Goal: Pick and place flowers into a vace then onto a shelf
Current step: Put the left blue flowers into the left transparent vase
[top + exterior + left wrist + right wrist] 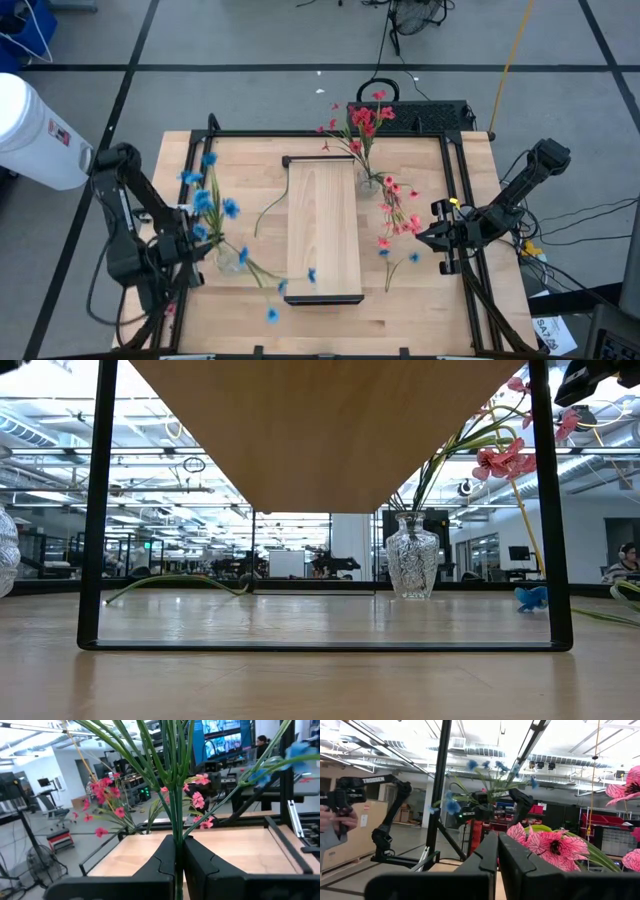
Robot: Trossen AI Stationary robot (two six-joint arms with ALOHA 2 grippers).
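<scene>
My left gripper [205,247] is near the table's left edge, shut on a blue-blossomed spray [205,195] beside a glass vase [232,259]. My right gripper [418,236] is near the right edge, shut beside a pink-blossomed spray [400,215] that hangs raised in the low view [505,460]. A second glass vase [412,555] holds red flowers [365,120] by their stems, right of the shelf's far end. The shelf [323,230], a pale plank on a black frame, stands mid-table. My left gripper pinches the blue spray's bunched green stems [175,832] between its two fingers. The fingers lie level, coming from the table's left, across the stems. The stems stand upright and fan out above; they carry on below the fingers. My right gripper is shut on nothing, beside the pink spray. The fingers come level from the table's right. A blossom [555,845] sits right beside them, and a stem [530,530] hangs down below the blossoms.
Loose sprays lie on the table: a bare green stem [265,210] left of the shelf and a blue blossom [415,258] by my right gripper. A person's hand [335,820] shows beyond the table.
</scene>
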